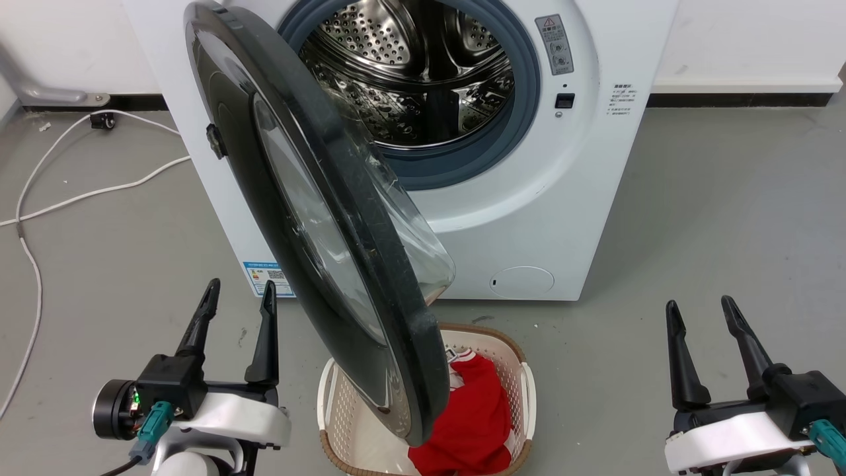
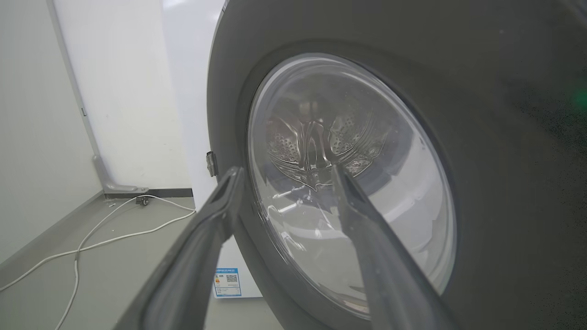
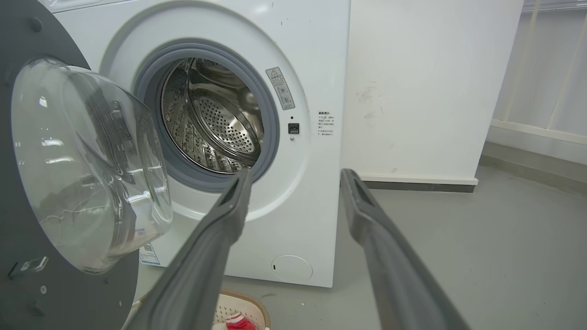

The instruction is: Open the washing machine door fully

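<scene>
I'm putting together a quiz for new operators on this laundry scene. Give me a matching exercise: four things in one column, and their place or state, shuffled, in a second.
Things
1. washing machine door
2. laundry basket
3. white cable
4. right gripper

Place or state
a. lying on the floor to the left of the washing machine
b. swung out, partly open
c. holding a red garment
d. open, gripping nothing

Pairs: 1-b, 2-c, 3-a, 4-d
</scene>
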`<state>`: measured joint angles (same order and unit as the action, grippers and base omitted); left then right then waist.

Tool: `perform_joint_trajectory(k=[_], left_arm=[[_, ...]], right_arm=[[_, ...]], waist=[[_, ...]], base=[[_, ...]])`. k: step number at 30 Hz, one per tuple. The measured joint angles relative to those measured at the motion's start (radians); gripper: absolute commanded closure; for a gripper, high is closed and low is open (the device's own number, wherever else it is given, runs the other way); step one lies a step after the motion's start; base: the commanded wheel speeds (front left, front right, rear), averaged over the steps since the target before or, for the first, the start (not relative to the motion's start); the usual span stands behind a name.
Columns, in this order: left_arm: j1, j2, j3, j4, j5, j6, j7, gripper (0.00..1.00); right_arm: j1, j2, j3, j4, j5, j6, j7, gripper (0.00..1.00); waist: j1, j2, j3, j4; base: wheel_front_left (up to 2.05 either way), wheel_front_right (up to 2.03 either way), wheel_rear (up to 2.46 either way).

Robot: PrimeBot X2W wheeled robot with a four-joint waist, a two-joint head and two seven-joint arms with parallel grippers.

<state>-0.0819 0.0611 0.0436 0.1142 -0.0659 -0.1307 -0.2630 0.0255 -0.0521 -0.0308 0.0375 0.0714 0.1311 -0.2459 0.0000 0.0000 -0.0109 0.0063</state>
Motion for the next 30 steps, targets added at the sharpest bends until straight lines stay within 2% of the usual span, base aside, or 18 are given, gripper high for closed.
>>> perform_joint_trajectory(k=[1, 2, 12, 22, 30], left_arm=[[0.0, 0.0, -0.001, 0.0, 0.0, 0.0, 0.0, 0.67], [0.001, 0.001, -0.002, 0.0, -0.001, 0.0, 0.0, 1.0], [-0.003, 0.007, -0.01, -0.063, -0.009, 0.0, 0.0, 1.0], [-0.085, 0.004, -0.017, -0.324, 0.021, 0.003, 0.0, 1.0], [-0.158, 0.002, -0.065, -0.543, 0.039, 0.006, 0.0, 1.0]], right_arm=[[0.0, 0.0, 0.0, 0.0, 0.0, 0.0, 0.0, 0.0], [0.0, 0.0, 0.0, 0.001, 0.0, 0.0, 0.0, 0.0], [-0.002, 0.0, 0.0, 0.004, 0.001, 0.0, -0.001, 0.0], [-0.003, 0.0, -0.008, 0.005, 0.0, 0.0, 0.0, 0.0], [-0.005, 0.0, -0.012, 0.004, 0.001, 0.0, 0.001, 0.0]], waist=[[0.0, 0.0, 0.0, 0.0], [0.0, 0.0, 0.001, 0.0], [0.0, 0.0, 0.007, 0.001], [0.0, 0.0, 0.009, 0.009], [0.0, 0.0, 0.011, 0.008]], base=[[0.0, 0.0, 0.0], [0.0, 0.0, 0.0], [0.0, 0.0, 0.0], [0.0, 0.0, 0.0], [0.0, 0.0, 0.0]])
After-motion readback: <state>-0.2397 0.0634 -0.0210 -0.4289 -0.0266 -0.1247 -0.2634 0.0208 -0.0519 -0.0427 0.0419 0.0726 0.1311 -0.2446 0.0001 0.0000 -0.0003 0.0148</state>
